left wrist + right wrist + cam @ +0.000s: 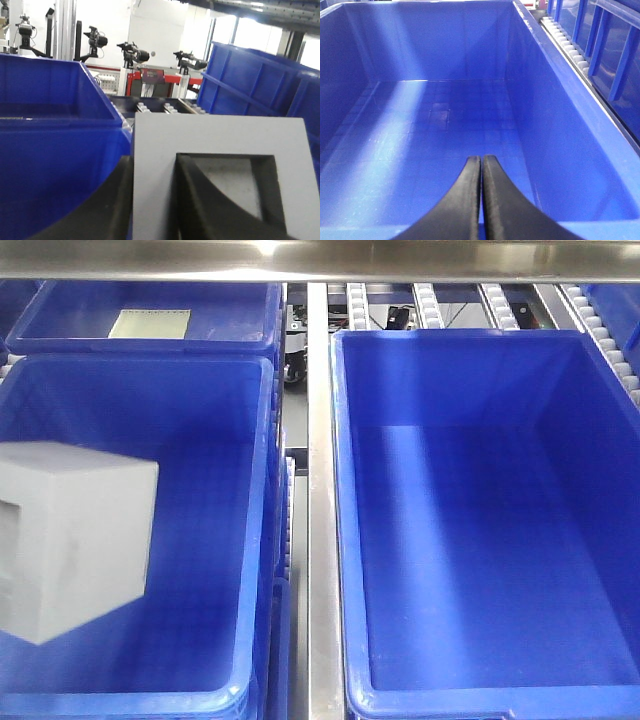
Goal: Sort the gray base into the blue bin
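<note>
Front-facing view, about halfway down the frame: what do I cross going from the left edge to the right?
gray block → left blue bin → metal bar → right blue bin

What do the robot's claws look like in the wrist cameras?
The left claw and the right claw look alike: each has two smooth, matte black fingers, broad at the base, curving and tapering to narrow tips. No cables or markings are visible.
</note>
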